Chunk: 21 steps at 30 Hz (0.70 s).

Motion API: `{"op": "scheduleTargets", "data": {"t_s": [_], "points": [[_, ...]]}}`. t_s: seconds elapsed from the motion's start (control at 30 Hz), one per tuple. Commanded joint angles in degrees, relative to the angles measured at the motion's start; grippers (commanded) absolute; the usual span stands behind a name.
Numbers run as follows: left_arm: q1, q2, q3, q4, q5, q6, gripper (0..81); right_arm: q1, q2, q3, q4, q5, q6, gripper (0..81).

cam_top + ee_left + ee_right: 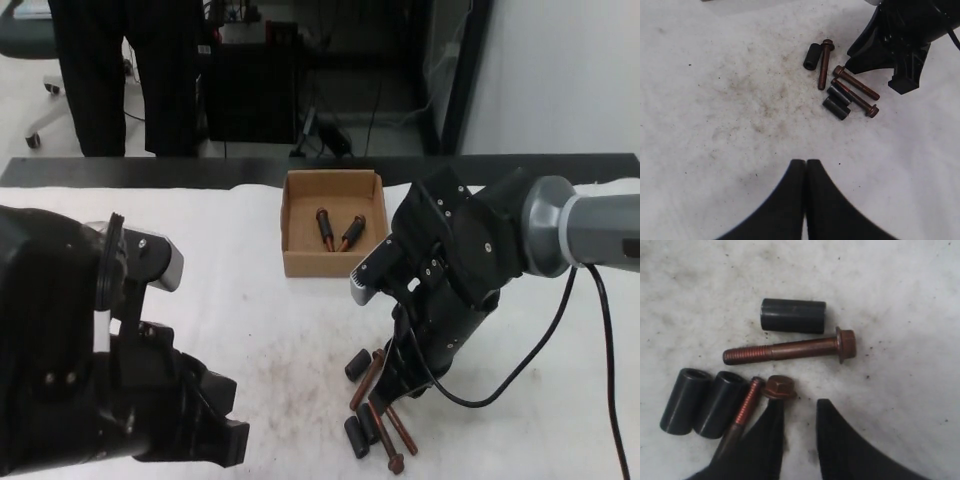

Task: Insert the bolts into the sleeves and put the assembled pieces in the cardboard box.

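Three copper-coloured bolts and three black sleeves lie loose on the white bench. One sleeve [792,315] lies beside a whole bolt [790,349]. Two more sleeves [702,401] lie side by side next to a second bolt's threaded end [746,406]. A third bolt's head [779,386] sits at one fingertip of my right gripper [800,407], which is open just above the bench with bare surface between its fingers. My left gripper [806,167] is shut and holds nothing, well short of the pile [840,85]. The cardboard box [300,262] holds two assembled pieces [337,230].
The right arm [470,250] leans over the pile from the box's right side. My left arm [100,390] takes up the near left corner. Stained white bench [270,340] lies open between the arms. A cable [600,330] trails at the right.
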<state>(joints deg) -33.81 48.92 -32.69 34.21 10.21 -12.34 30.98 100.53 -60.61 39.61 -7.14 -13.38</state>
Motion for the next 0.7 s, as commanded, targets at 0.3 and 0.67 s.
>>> {"op": "scheduleTargets", "data": {"t_s": [0.3,0.67], "points": [[-0.26,-0.46,0.09,-1.19,-0.72,0.80,0.3,0.50,0.66,-0.40,0.12,0.80,-0.85,22.8],[-0.26,-0.46,0.09,-3.56,-0.72,0.80,0.3,0.49,0.66,-0.40,2.12,-0.38,-0.60,22.8]]}}
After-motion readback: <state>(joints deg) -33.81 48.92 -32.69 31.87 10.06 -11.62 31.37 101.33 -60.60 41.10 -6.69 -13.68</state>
